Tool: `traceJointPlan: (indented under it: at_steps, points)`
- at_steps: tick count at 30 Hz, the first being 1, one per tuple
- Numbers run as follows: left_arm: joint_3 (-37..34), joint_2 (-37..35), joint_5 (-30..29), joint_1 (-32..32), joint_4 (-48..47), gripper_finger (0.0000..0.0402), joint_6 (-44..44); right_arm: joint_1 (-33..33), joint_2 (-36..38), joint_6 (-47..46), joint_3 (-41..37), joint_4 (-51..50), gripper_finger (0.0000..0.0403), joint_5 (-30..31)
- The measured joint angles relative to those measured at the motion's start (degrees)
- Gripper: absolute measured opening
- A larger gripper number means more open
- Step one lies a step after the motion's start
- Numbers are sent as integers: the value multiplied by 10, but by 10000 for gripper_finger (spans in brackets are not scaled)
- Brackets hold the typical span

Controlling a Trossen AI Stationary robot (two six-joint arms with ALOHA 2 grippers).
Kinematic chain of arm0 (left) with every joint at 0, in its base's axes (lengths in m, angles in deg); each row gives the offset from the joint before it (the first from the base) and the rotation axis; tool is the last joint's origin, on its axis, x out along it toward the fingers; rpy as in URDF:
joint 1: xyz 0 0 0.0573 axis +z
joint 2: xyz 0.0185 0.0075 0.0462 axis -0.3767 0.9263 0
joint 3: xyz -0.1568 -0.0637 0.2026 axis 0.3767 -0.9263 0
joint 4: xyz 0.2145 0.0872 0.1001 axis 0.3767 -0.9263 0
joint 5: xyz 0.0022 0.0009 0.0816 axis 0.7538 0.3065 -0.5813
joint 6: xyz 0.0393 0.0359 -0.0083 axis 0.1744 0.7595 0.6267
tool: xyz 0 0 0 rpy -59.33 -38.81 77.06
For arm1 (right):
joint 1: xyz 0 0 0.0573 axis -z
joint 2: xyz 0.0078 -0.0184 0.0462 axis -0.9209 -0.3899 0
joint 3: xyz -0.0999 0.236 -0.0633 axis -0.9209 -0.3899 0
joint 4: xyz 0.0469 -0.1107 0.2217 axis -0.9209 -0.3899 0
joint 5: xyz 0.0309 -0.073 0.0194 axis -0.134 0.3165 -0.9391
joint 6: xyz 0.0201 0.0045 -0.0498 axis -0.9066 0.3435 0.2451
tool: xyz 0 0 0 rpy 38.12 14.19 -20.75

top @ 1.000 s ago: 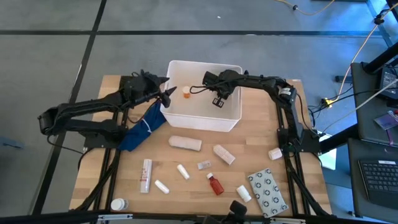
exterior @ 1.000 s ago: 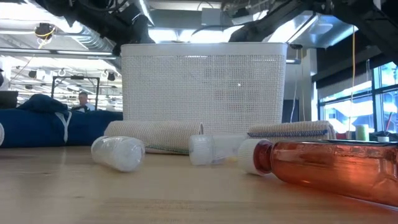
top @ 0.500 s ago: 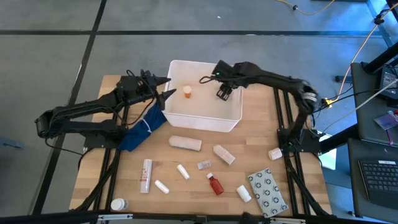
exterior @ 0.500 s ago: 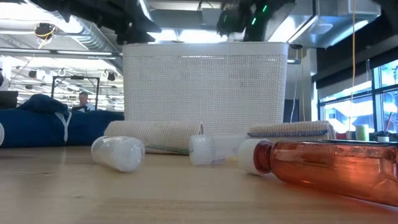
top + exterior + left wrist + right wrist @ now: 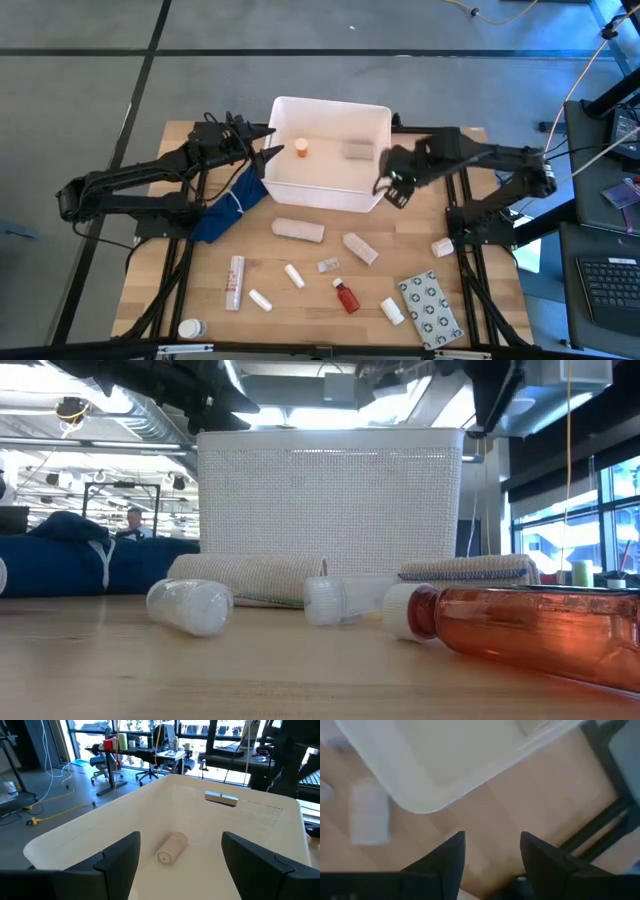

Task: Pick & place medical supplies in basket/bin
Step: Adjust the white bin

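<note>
The white tub [image 5: 330,195] sits at the back of the wooden table [image 5: 200,290]. Inside it are a small orange bottle with a white cap [image 5: 301,149] and a small beige roll [image 5: 358,150]. The right claw [image 5: 391,189] hangs just outside the tub's right front corner, above the bare wood, with its two fingers apart and nothing between them. The left claw [image 5: 268,155] waits at the tub's left edge, its fingers spread wide and holding nothing, and it looks down into the tub at the small roll. A blue cloth with a white cord [image 5: 228,207] lies just beside the tub on the left. In front of the tub the other supplies are spread over the table: a beige roll [image 5: 298,230], a second wrapped roll [image 5: 360,248], a long white tube [image 5: 235,281], a few little white bottles, a small red bottle [image 5: 346,296], and a flat ring-patterned packet [image 5: 430,308] near the front right.
</note>
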Motion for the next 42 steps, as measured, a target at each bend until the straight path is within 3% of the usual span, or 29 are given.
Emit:
traceJointPlan:
  at_steps: [8, 15, 20, 24, 28, 31, 34, 39, 42]
  points:
    - [0, 1, 0, 0, -4, 271, 0, -99, 58, -134, -164, 23, 190, -4]
    - [0, 1, -1, 0, -9, 269, 0, -165, 69, -208, -299, 54, 190, -46]
    - [0, 1, 8, 0, -10, 271, -25, -199, 69, -209, -367, 145, 190, -51]
    - [0, 1, 69, -2, 0, 269, -42, -221, 69, -184, -404, 217, 190, -50]
    - [2, 7, 105, -54, 22, 269, 3, -225, 75, -158, -435, 311, 190, -36]
    - [25, 23, 54, -122, -6, 268, 71, -225, 77, -131, -454, 411, 190, -28]
    - [70, 51, -36, -196, -85, 265, 111, -225, 76, -101, -472, 498, 190, -15]
    - [150, 129, -148, -286, -264, 258, 61, -225, 77, -89, -475, 525, 190, -14]
    - [171, 179, -180, -319, -293, 255, 38, -225, 77, -88, -475, 520, 190, -14]
